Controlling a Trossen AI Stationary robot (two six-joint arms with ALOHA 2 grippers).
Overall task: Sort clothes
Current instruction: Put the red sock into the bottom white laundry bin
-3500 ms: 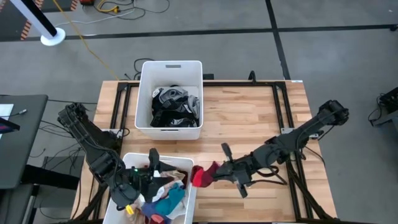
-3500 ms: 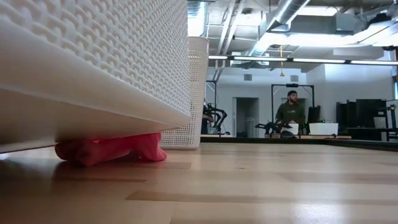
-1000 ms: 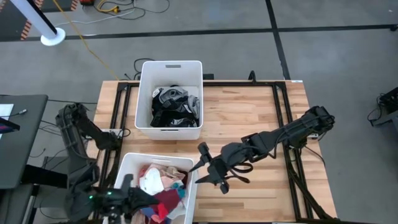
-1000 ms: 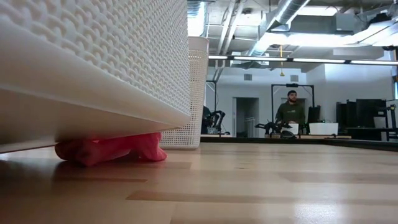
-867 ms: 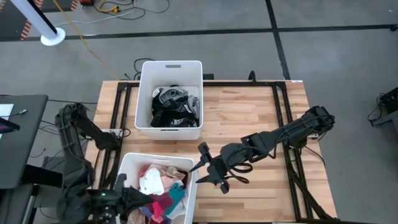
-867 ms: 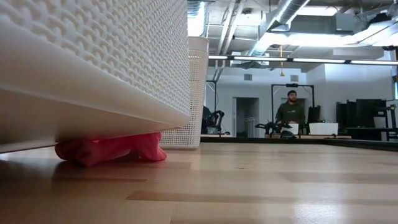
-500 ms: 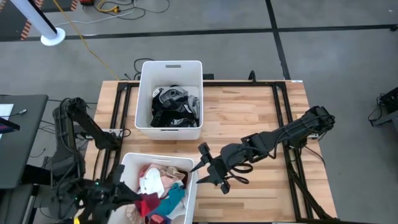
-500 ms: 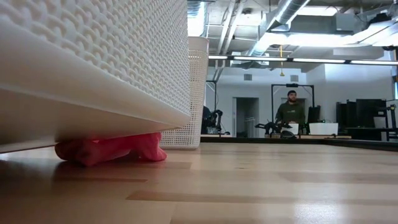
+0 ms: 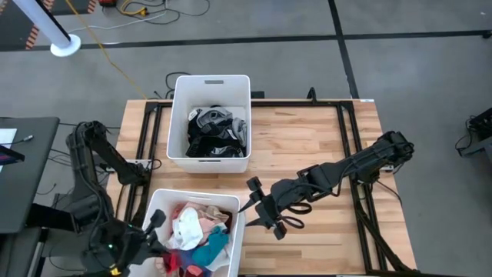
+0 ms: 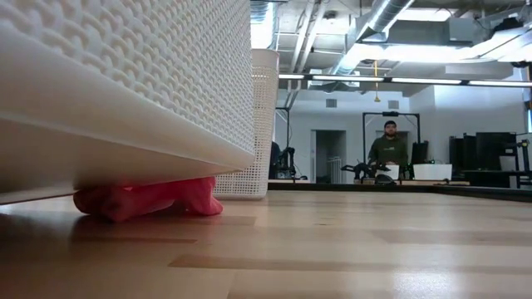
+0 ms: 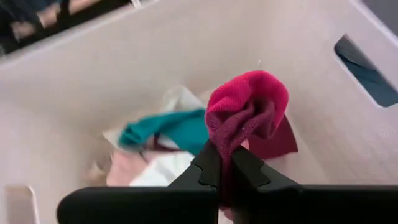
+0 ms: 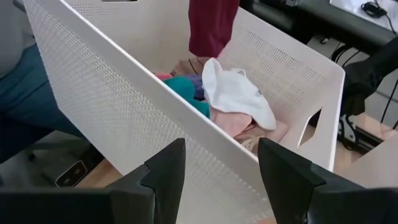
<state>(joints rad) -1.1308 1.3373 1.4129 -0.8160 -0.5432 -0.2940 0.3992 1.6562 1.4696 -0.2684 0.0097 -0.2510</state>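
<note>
Maroon sock [image 11: 245, 118] — your left gripper [image 11: 225, 167] pinches it, lifted over the near bin [image 9: 237, 231] and its colourful clothes [image 9: 196, 235]. Your right gripper [image 9: 257, 208] waits with fingers spread just beside that bin's wall. Dark clothes [image 9: 217, 131] fill the far bin [image 9: 211, 82]; a pink garment [image 10: 145, 199] lies wedged under the near bin's edge — bare table [image 9: 307, 138] spreads beyond.

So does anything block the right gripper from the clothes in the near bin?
Yes. The right gripper, open, sits outside the near bin, facing its perforated side wall. That wall stands between its fingers and the clothes inside. The left gripper is shut on a maroon garment held above the pile.
</note>
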